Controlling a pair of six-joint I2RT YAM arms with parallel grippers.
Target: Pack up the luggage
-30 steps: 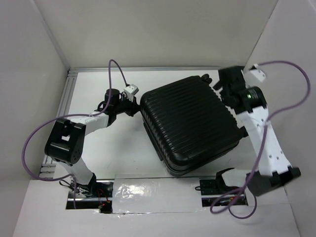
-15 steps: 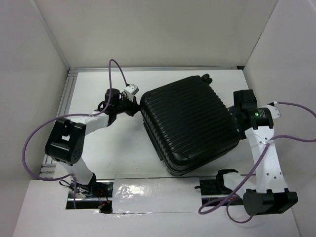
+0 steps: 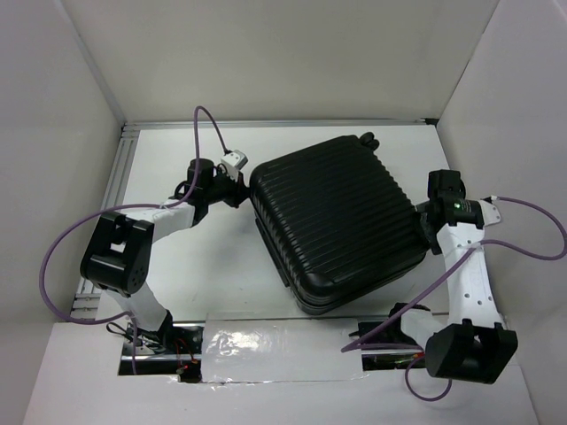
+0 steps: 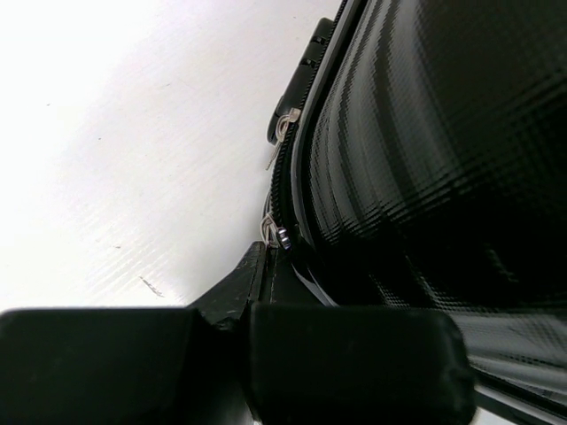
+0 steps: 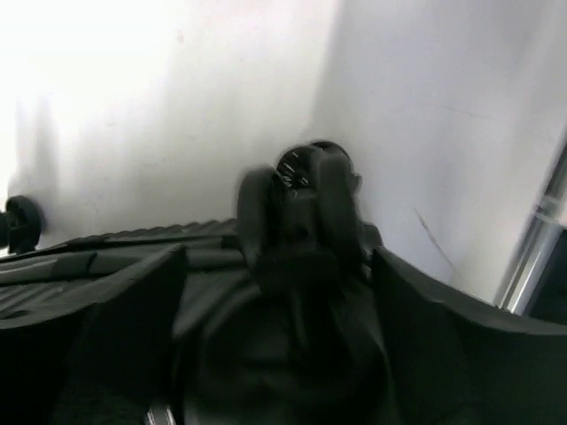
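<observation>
2 white arms (image 3: 469, 274) with black joints (image 3: 115, 252), looping purple cables (image 3: 53, 257), green light (image 3: 457, 206) on right wrist

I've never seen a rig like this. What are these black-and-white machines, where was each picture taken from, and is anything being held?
These are two robot arms bolted at the near edge of a white table. The wide picture looks down from above and behind them. The other two come from a small camera on each wrist. On the table lies a closed black suitcase, the luggage. The left tool is shut, its tip at the zipper seam beside a zipper pull; whether it pinches anything I cannot tell. The right tool is open, a suitcase wheel showing between its fingers, gripping nothing.
</observation>
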